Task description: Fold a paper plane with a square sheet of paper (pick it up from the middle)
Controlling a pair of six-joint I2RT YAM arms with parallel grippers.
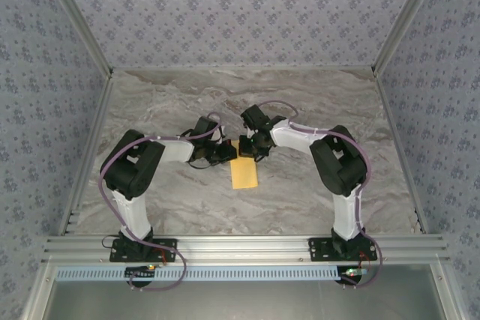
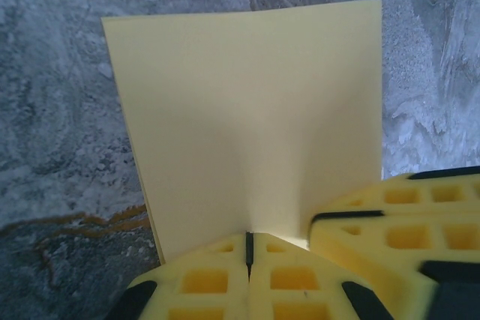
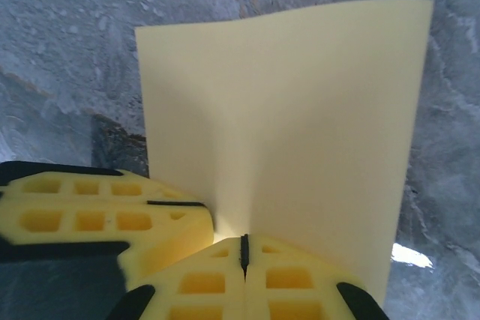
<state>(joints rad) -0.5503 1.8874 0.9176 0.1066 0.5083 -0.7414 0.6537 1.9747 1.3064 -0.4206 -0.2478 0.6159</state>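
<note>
Left wrist view first: the left pincer is clenched, its two yellow fingertips pressed together on the middle part of the square sheet of paper, which spreads away from the seam between them with a soft bend running out from the pinch. From the right wrist, the right pincer is clenched on that same middle part in the same way, and each wrist camera catches the other pincer's yellow pads just beside its own, so the two grips sit close together. The pinch is in from the sheet's edges, with paper on both the far and near sides of it. From the top external camera the pincers meet near the middle of the desk, and the mustard-yellow sheet reaches from beyond them toward the near edge. Whether it is fully lifted or partly resting on the marble I cannot tell. Bare marble surrounds it, with the left, right and far edges of the desk all well apart from it, and more room toward the far corners than toward the near rail where the arm bases are bolted. Counted: one sheet, two arms, two pincers.
</note>
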